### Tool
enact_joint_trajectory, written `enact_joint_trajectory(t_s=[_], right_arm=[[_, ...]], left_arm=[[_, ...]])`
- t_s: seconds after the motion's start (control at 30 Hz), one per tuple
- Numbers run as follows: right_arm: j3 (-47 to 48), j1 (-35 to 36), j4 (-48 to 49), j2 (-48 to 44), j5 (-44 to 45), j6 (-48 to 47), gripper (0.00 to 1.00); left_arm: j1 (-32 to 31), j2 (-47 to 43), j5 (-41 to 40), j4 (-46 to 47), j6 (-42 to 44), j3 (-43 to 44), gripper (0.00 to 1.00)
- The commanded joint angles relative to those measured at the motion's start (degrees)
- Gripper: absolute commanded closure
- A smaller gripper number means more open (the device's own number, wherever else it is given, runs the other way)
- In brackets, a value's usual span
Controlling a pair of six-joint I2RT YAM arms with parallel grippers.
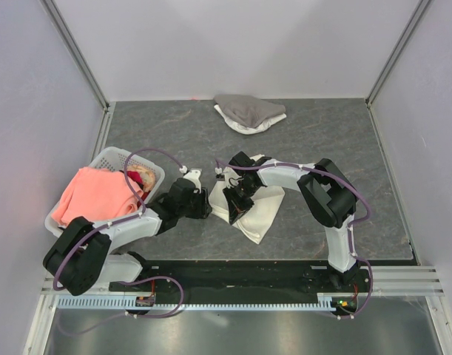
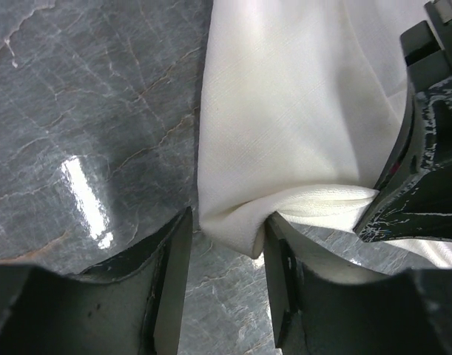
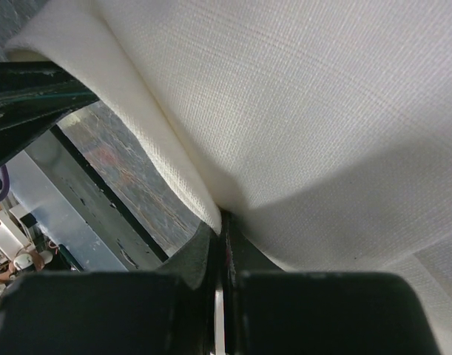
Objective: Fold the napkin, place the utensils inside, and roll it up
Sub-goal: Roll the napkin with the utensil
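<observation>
The cream-white napkin (image 1: pixel 261 211) lies crumpled in the middle of the dark table, partly lifted. My right gripper (image 1: pixel 237 198) is shut on a fold of the napkin (image 3: pixel 299 103); in the right wrist view its jaws (image 3: pixel 224 220) pinch the cloth tight. My left gripper (image 1: pixel 208 203) stands open at the napkin's left corner. In the left wrist view that corner (image 2: pixel 237 233) sits between the fingers of the left gripper (image 2: pixel 227 222) and touches the right-hand one, with a gap on the other side. The utensils are out of view.
A white basket (image 1: pixel 111 157) at the left holds a salmon-pink cloth (image 1: pixel 92 194) and small items. A grey-and-white cloth heap (image 1: pixel 248 111) lies at the back. Walls close in the table on three sides, and a black rail (image 1: pixel 233 275) runs along the front.
</observation>
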Motion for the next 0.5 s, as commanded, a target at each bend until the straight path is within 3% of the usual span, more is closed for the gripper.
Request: enact_joint_trajectory(t_s=[0.0,0.13,0.47], right_arm=[[-0.5,0.2,-2.0,3.4,4.4,-3.1,1.0],[-0.4,0.1,-2.1,3.8,4.2,-3.3,1.0],[-0.1,-0.3,-2.1,3.2,4.1,-2.9,1.0]], left_arm=[[0.0,-0.4,0.1,5.3,4.0,0.3,0.55],[0.0,1.1,0.0,5.4,4.7,1.0,0.62],[0.0,2.8,-0.9,4.7,5.1,1.9,0.98]])
